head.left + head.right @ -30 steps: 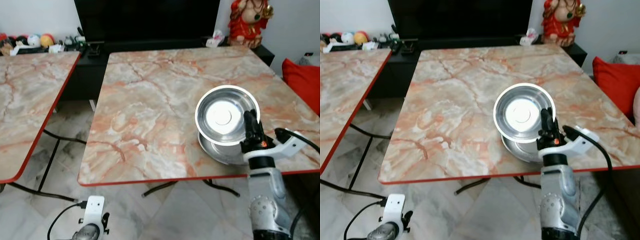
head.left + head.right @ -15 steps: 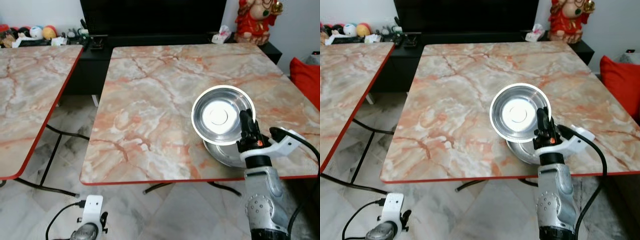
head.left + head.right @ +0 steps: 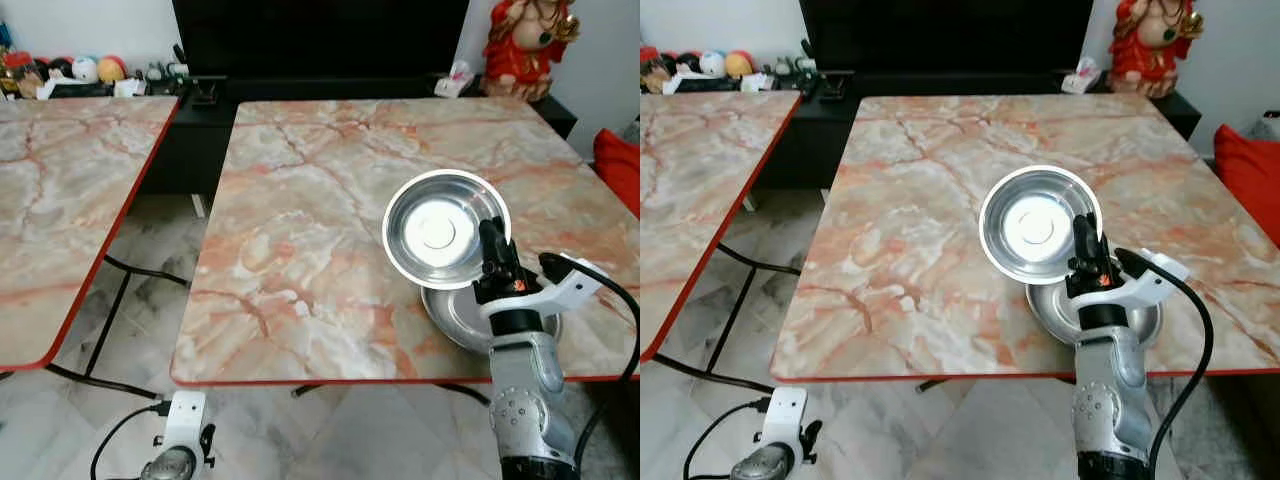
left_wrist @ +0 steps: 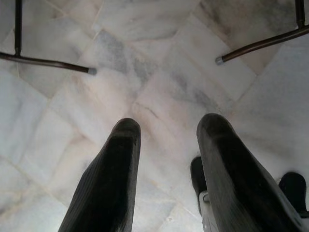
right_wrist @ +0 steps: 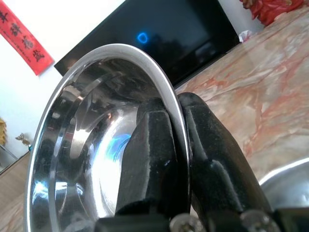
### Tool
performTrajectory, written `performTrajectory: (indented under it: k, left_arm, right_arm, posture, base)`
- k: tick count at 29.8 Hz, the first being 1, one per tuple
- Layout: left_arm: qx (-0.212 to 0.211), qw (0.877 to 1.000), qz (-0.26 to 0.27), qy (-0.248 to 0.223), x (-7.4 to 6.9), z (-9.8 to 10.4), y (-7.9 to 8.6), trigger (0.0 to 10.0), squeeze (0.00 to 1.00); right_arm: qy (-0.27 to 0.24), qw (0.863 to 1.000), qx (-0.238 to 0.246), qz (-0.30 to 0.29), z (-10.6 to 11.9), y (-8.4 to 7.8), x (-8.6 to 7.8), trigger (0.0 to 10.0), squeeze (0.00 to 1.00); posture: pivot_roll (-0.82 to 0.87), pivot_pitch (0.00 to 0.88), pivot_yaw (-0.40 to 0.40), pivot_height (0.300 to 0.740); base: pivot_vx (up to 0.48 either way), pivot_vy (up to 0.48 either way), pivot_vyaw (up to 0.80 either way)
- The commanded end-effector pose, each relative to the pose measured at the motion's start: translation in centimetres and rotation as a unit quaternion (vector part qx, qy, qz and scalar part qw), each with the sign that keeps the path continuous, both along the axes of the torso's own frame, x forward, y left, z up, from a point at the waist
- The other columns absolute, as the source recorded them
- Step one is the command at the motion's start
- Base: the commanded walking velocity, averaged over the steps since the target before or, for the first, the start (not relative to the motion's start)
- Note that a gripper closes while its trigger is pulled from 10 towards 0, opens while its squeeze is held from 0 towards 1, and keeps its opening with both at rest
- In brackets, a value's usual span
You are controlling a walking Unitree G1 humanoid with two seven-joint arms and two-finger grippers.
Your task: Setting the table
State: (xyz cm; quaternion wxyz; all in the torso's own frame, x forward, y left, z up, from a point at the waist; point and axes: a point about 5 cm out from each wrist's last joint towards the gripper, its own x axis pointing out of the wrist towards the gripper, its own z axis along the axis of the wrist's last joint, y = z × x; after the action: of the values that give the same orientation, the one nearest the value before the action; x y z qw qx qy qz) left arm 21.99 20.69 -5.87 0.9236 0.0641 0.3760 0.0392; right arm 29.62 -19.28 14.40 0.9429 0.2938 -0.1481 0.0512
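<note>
Upright, right gripper (image 3: pixel 489 236) clamped on steel bowl (image 3: pixel 441 228) rim above table (image 3: pixel 300 250); left gripper (image 4: pixel 166 145) open, idle.

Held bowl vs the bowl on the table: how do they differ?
The held bowl is raised and tilted, its rim pinched by the right gripper; the other bowl lies flat on the table, touched by nothing. The held bowl shows whole; the other is partly hidden behind it and the arm. Both are shiny steel.

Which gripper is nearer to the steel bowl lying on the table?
Right. The right gripper is just above that bowl, holding another bowl. The left gripper hangs over the floor.
</note>
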Motion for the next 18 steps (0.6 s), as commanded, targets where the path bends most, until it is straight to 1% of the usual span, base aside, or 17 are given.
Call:
performTrajectory:
  k: [1, 15, 18]
  left_arm:
    - [0.004, 1.0, 0.001, 0.004, -0.19, -0.13, 0.05, 10.0, 0.0]
    - [-0.001, 1.0, 0.003, 0.004, -0.18, -0.14, -0.03, 10.0, 0.0]
    - [-0.001, 1.0, 0.004, 0.005, -0.21, -0.16, -0.02, 10.0, 0.0]
  right_arm:
    - [-0.005, 1.0, -0.002, -0.005, 0.3, -0.25, 0.08, 10.0, 0.0]
    - [-0.002, 1.0, -0.007, -0.006, 0.41, -0.41, 0.06, 10.0, 0.0]
    - [-0.005, 1.0, -0.024, 0.005, 0.9, -0.4, -0.1, 10.0, 0.0]
  posture:
    - [-0.02, 0.038, 0.004, 0.74]
    - [-0.03, 0.044, 0.005, 0.74]
    - [-0.03, 0.045, 0.006, 0.74]
  base:
    - [0.244, -0.244, 0.0]
    - [0.0, 0.0, 0.0]
    - [0.0, 0.0, 0.0]
